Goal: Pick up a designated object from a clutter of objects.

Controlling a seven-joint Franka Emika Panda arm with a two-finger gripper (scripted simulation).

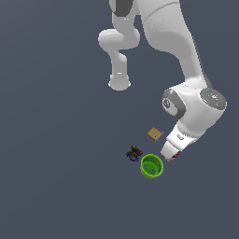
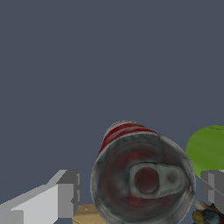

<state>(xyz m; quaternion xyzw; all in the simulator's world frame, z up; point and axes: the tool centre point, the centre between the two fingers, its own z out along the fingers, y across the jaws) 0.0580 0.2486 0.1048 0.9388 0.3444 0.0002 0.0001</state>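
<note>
The soup can (image 2: 142,179) has a red-and-white label and a silver pull-tab end that faces the wrist camera. It stands between my two fingers, and a finger (image 2: 65,194) shows on either side with a small gap to the can. My gripper (image 2: 140,190) is open around the can. In the exterior view the gripper (image 1: 169,156) is low over the clutter. There the hand hides most of the can, and only a red sliver (image 1: 171,157) shows.
The bright green cup (image 1: 151,166) stands close beside the can and also shows in the wrist view (image 2: 210,148). The flat tan square block (image 1: 154,134) and the dark multicoloured knot (image 1: 134,153) lie nearby. The arm's base (image 1: 119,83) is further off.
</note>
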